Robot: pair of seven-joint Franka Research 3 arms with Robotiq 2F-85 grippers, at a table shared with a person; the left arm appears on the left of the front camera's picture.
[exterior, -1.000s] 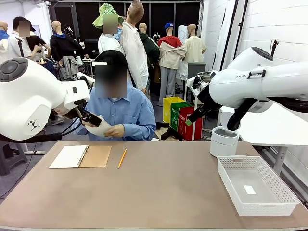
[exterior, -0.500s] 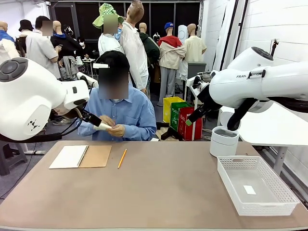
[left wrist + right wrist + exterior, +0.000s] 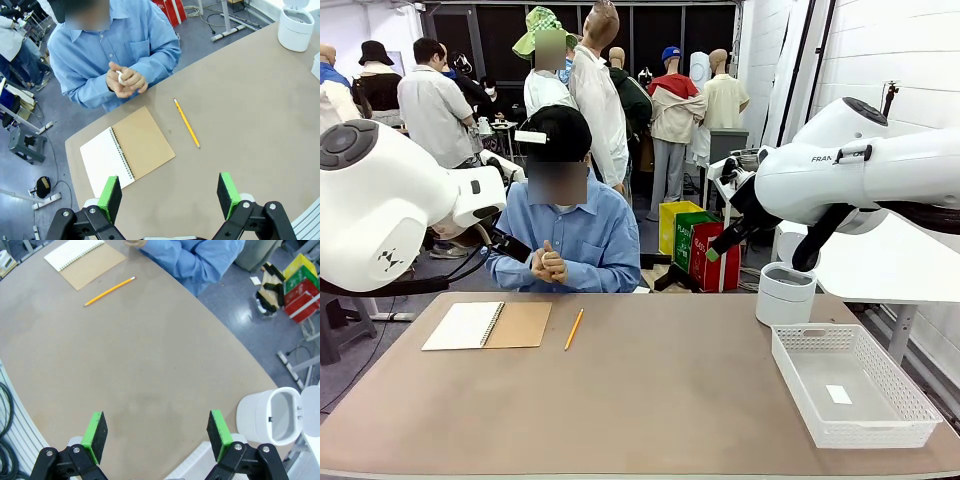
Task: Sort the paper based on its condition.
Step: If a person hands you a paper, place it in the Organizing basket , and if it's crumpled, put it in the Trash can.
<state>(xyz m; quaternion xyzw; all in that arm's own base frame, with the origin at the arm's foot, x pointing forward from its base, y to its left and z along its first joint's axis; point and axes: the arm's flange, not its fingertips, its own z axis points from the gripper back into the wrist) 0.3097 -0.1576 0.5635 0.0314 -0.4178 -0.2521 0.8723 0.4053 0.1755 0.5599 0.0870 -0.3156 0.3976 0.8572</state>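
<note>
The brown bench [image 3: 650,400] carries an open spiral notebook [image 3: 488,325], a yellow pencil [image 3: 574,328] just beside it, and a white bin [image 3: 786,295] and mesh basket [image 3: 865,432] at right.

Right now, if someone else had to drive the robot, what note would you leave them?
Left hand: open, holding nothing, above the table near the notebook.
Right hand: open, holding nothing, above bare table.
Paper: a white wad pressed between the person's hands at the far edge.
The pencil lies beside the notebook. The white basket and white bin stand on the robot's right.
Done: no paper sorted yet.
Left: wait for the paper, then probably place it according to its condition.
</note>
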